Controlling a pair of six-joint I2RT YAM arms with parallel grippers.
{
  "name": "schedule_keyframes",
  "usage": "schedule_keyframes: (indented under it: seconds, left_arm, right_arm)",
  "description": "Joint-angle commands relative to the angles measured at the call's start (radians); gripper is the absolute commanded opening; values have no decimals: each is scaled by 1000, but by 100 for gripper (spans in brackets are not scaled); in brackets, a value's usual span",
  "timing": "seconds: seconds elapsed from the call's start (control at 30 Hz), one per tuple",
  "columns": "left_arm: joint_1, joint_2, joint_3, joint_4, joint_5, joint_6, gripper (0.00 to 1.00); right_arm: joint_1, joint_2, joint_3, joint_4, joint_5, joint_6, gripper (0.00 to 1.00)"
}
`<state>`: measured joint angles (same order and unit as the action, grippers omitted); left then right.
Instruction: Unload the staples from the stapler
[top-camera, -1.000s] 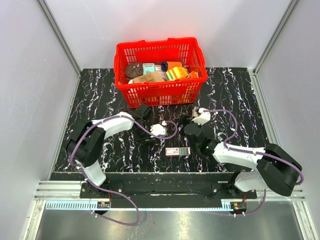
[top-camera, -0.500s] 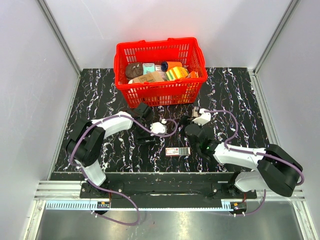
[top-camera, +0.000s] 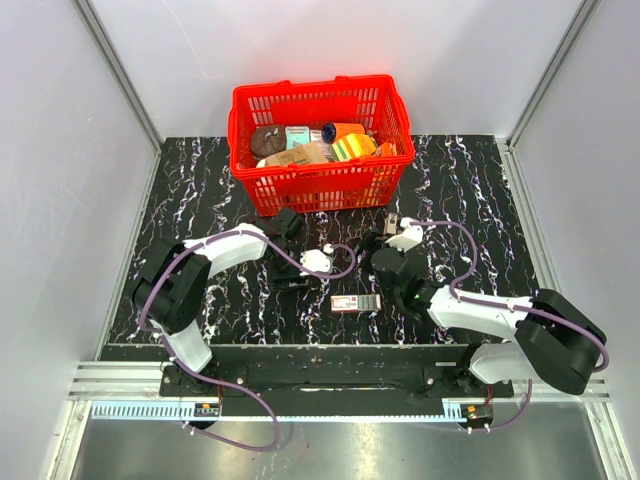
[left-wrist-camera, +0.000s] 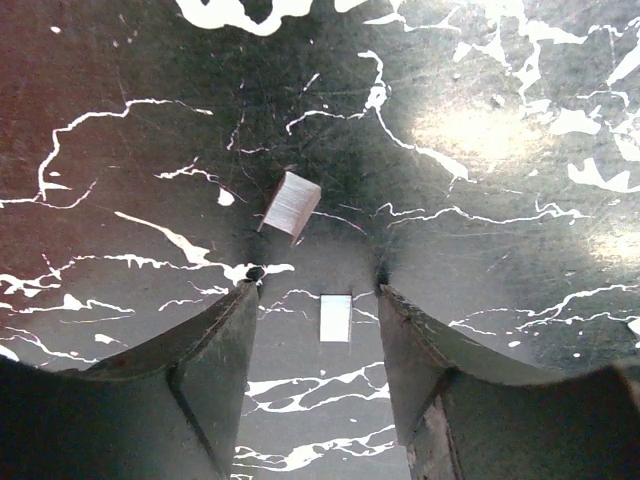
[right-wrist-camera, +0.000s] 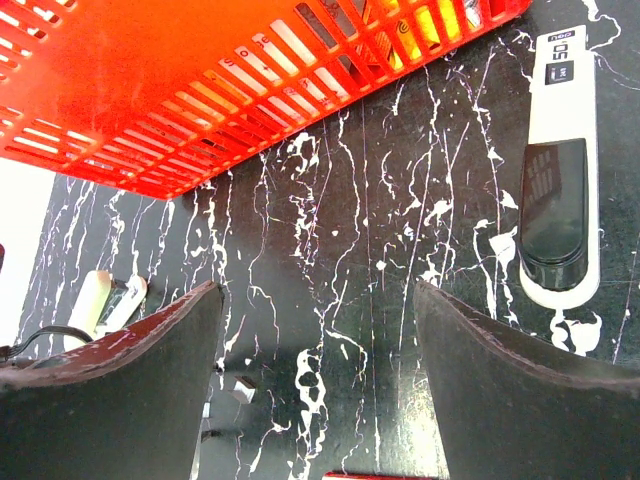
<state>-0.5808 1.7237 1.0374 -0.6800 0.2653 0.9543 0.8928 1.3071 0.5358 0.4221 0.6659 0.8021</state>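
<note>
Stapler (right-wrist-camera: 557, 170) is lying flat on the black marbled table (top-camera: 200, 180), past my right gripper (right-wrist-camera: 318, 295) and off to its right side, and it is touching nothing. Closest to the arm bases, the small red-and-white box (top-camera: 356, 303) is resting between the two arms, just beside the right one. A little further, my left gripper (left-wrist-camera: 316, 285) is pointing down at the table with its fingers apart. A pale flat strip (left-wrist-camera: 335, 318) is lying between them, and neither finger is touching it. Just ahead of the fingertips, a silvery staple block (left-wrist-camera: 290, 205) is lying turned at an angle. My right gripper is standing wide apart too and is holding nothing. At the far side, the red basket (top-camera: 320, 188) is sitting full of packages.
</note>
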Motion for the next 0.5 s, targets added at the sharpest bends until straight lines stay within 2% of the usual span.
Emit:
schedule_keyframes:
  seconds: [0.0, 0.17, 0.47]
  left_arm:
    - [9, 13, -48, -73, -40, 21, 57]
    - [6, 23, -17, -69, -23, 5, 56]
    - [-2, 63, 3, -41, -18, -23, 29]
  right_arm:
    - [-14, -31, -5, 41, 9, 17, 82]
    - [-12, -31, -3, 43, 6, 17, 82]
    - [-14, -34, -11, 49, 6, 19, 82]
